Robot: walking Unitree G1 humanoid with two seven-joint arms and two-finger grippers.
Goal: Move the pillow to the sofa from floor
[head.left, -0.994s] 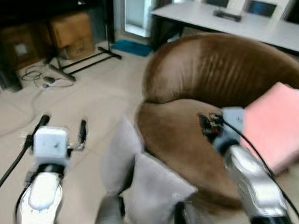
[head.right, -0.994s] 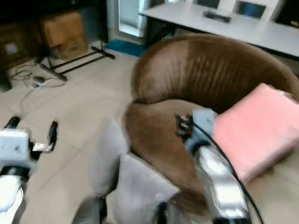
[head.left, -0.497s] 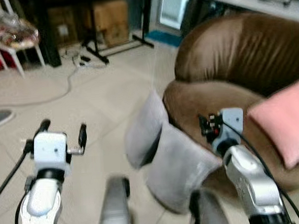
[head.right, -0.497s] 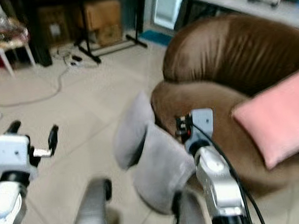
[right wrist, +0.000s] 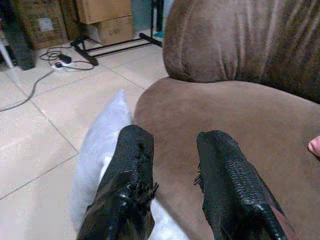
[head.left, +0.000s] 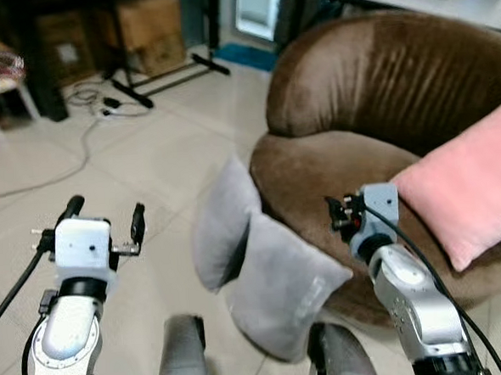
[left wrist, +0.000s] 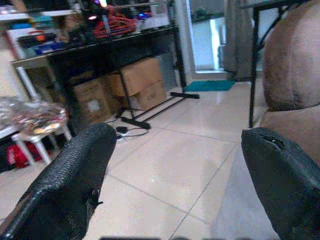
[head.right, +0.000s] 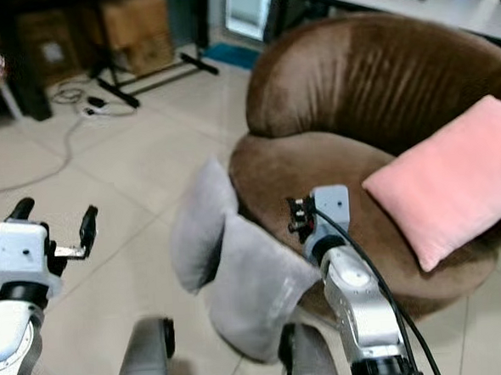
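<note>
Pillows were the whole story at this point: two grey ones propped against the front of the brown sofa point(head.left: 381, 103), standing on the tiled floor point(head.left: 138, 160). The nearer grey pillow point(head.left: 282, 292) leaned on the sofa's base, with the second grey pillow point(head.left: 225, 223) tucked just behind it, also against the sofa's front edge. Neither was being held, so the move hadn't started by my reading. A pink cushion point(head.left: 472, 187) already sat on the sofa seat, tilted against the backrest.

The right tool point(right wrist: 172, 185) hung above the near edge of the sofa seat, its fingers parted by a modest gap with nothing between them, roughly over where the pillows met the sofa. Probably lined up that way for a reach down to a pillow. The left tool point(left wrist: 175, 170) was held out well away from the sofa over bare floor, spread wide and empty, pointing toward some cardboard boxes point(left wrist: 127, 85) under a dark rack. Looked like it was just kept ready, maybe for a two-sided grab, since a soft pillow would squash in one pinch.
</note>
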